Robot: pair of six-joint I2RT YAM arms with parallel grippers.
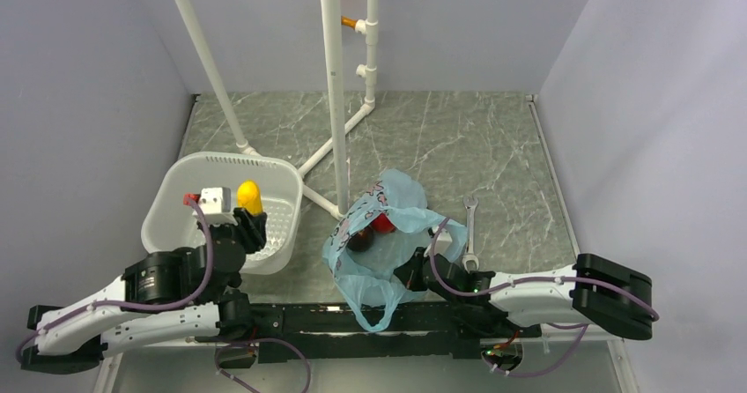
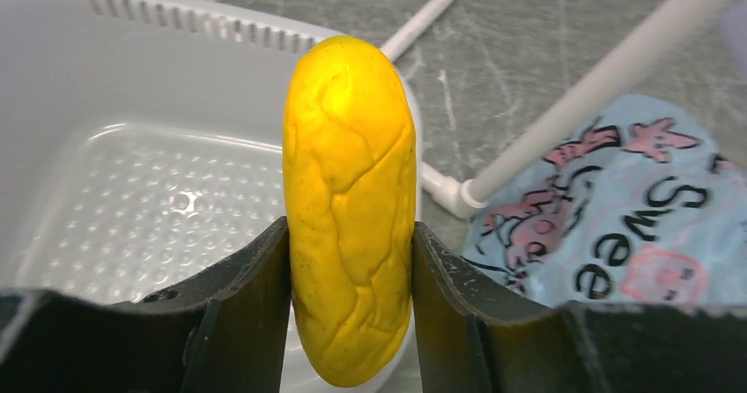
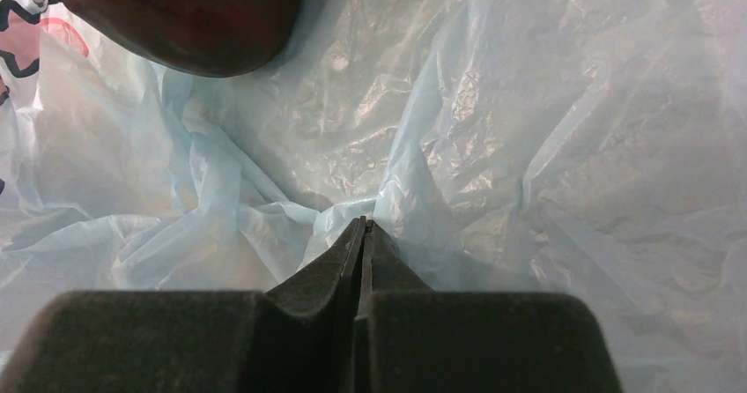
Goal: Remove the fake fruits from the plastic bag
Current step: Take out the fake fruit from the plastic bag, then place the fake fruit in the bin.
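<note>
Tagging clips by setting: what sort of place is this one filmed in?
Probably a robot lab's test booth, not a home: plain pale walls box in a marble-patterned tabletop, a white pipe frame stands on it, and the props are a fake yellow fruit and a plastic bag.

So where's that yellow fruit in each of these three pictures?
Top view: the yellow fruit is left of centre, held by the left gripper over the white basket.
Left wrist view: dead centre, upright between the gripper's two fingers.
Right wrist view: not in it.
Shared landmark: the blue plastic bag shows in all three views.
</note>
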